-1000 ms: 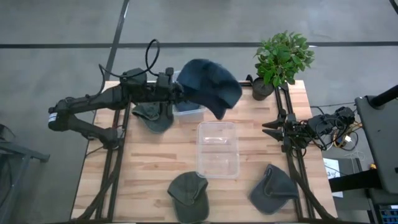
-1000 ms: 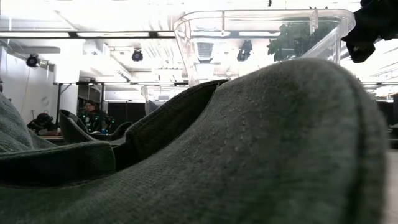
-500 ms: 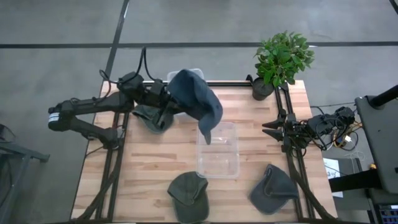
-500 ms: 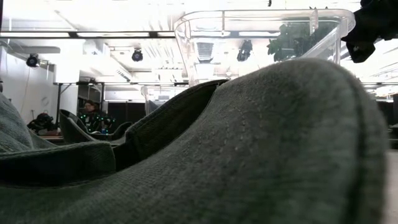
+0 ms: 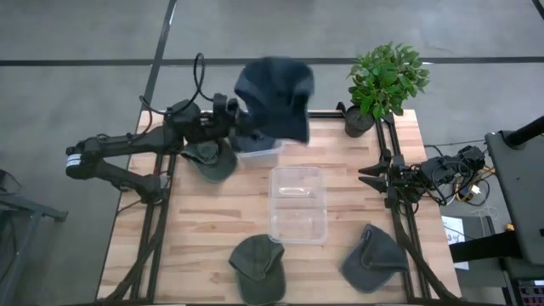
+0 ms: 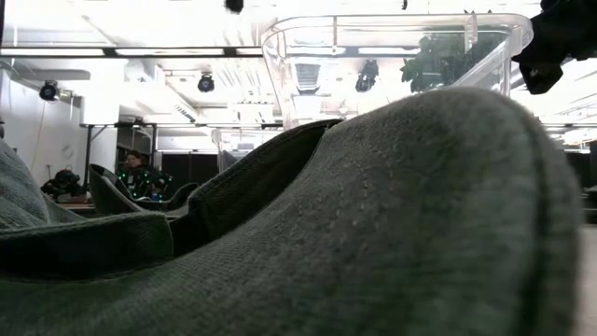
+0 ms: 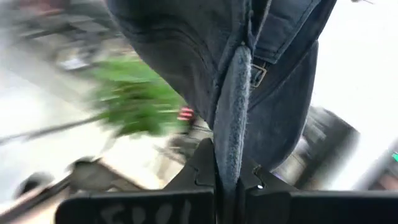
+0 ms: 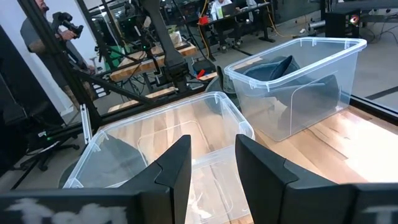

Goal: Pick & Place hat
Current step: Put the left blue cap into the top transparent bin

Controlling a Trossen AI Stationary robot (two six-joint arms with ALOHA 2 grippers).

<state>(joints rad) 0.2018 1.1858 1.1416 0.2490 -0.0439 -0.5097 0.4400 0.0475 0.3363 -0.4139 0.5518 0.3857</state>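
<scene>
Clamped on a fold of fabric, the left gripper (image 7: 231,186) holds the dark blue hat (image 5: 274,98) aloft; the hat hangs above the far edge of the small clear bin (image 5: 257,151) and overlaps it from overhead. Landmark for all entries: the large clear bin (image 5: 297,204) at the middle of the wooden table (image 5: 204,221).

- Small clear bin: touching or just beside the large bin's far-left corner; dark cloth lies inside it in the right wrist view.
- Olive cap (image 5: 211,159): flat on the table, left of the small bin, partly under the left arm.
- Second olive cap (image 5: 257,268): on the near side of the large bin, just left of its near corner.
- Grey cap (image 5: 371,257): near and to the right of the large bin.
- Potted plant (image 5: 384,81): at the table's far right corner, well apart from the large bin.
- Right gripper (image 5: 371,177): waits to the right of the large bin, fingers (image 8: 175,167) parted, holding nothing.
- Person (image 8: 45,43): stands in the room beyond the table.
</scene>
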